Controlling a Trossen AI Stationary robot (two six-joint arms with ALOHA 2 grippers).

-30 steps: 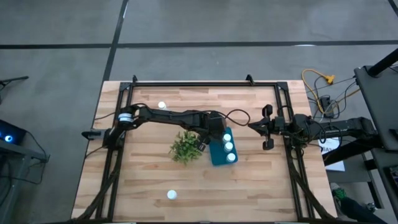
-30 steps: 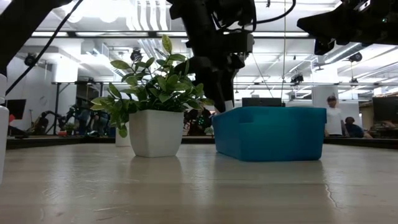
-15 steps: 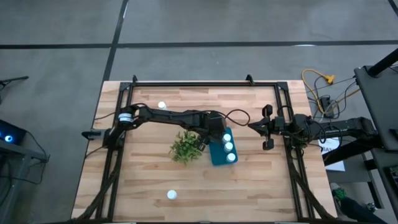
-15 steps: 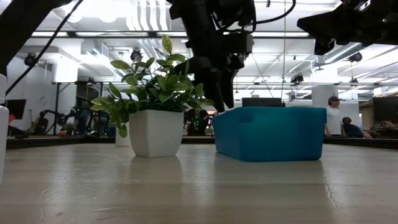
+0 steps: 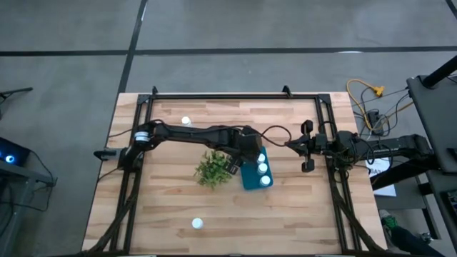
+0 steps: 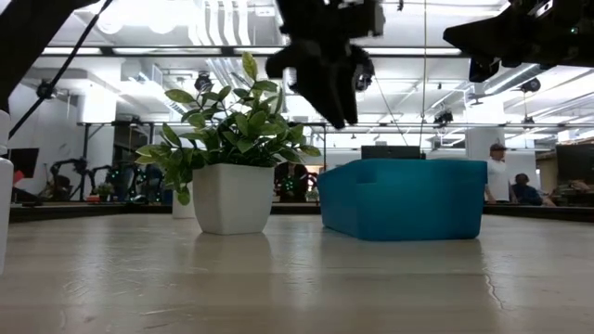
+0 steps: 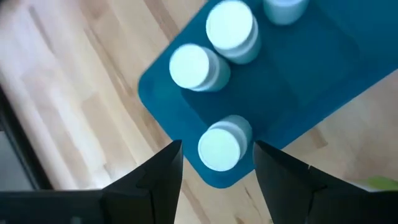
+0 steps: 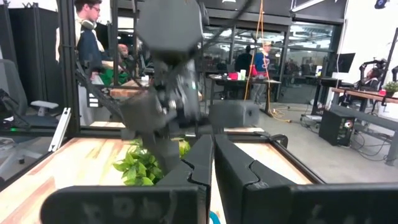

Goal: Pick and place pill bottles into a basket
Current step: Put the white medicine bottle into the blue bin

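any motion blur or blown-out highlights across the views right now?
Low view: the left gripper is smeared above the basket; ceiling lights behind are washed out. Left wrist view: pill bottles have slightly soft, very bright caps. Right wrist view: the left arm is blurred. High view: steady, evenly lit.

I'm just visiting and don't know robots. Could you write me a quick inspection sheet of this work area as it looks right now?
Surface: wooden table inside a dark frame.
Job's things: teal basket holding four pill bottles; two more stand loose, one far, one near.
Clutter: potted plant beside the basket.
Grippers: left gripper open above the basket, nothing held; right gripper shut, waiting at the table's right side.
Cables: yellow cable on the floor, right.
Surroundings: people in the room behind.
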